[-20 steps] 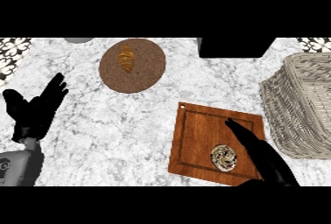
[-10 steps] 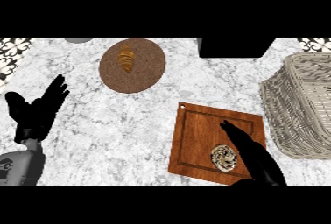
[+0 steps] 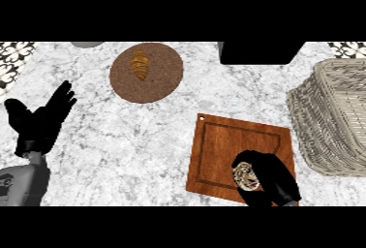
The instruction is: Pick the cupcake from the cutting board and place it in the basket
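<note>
The right hand point(image 3: 270, 178) was curled around the cupcake point(image 3: 245, 176) near the cutting board's point(image 3: 229, 145) front edge, while the left hand point(image 3: 39, 120) rested spread at the counter's left edge

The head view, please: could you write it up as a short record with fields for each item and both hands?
cupcake: on the cutting board's near right part, right hand curled round it
cutting board: wooden, flat on the counter, left of the basket
basket: wicker, at the right edge
right hand: curled round the cupcake
left hand: open, fingers up, resting at the left edge
plate: brown, far side, holds a croissant
</note>
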You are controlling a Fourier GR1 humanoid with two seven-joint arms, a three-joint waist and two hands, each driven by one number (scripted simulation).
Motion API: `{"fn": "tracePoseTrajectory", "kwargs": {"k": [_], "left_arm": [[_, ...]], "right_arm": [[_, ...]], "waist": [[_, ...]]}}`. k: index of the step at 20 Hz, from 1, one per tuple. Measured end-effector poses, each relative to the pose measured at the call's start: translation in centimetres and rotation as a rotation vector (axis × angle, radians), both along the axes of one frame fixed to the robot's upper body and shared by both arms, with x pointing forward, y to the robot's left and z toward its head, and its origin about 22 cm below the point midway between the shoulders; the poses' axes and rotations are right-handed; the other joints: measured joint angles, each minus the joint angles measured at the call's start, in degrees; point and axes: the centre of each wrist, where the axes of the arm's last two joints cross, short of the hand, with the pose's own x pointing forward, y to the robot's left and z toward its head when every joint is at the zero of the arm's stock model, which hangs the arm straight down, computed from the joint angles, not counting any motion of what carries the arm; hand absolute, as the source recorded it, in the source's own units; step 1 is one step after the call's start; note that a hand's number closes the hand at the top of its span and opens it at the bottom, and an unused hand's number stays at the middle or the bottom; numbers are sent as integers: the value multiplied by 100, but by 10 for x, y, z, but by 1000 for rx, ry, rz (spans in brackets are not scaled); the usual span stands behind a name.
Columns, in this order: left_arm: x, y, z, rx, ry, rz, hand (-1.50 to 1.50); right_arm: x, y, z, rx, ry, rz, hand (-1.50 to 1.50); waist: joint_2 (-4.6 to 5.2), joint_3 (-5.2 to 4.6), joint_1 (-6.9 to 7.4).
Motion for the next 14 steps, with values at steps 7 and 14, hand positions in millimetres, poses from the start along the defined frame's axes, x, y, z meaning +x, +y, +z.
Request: {"fn": "tracePoseTrajectory", "kwargs": {"k": [7, 14], "left_arm": [[-6, 3, 0, 7, 0, 9, 0], [-10, 8, -1, 4, 6, 25, 0]], "right_arm": [[-48, 2, -10, -16, -11, 98, 150], [-166, -21, -11, -28, 21, 276, 150]], "waist": [[-32, -9, -53], [-39, 5, -170]]}}
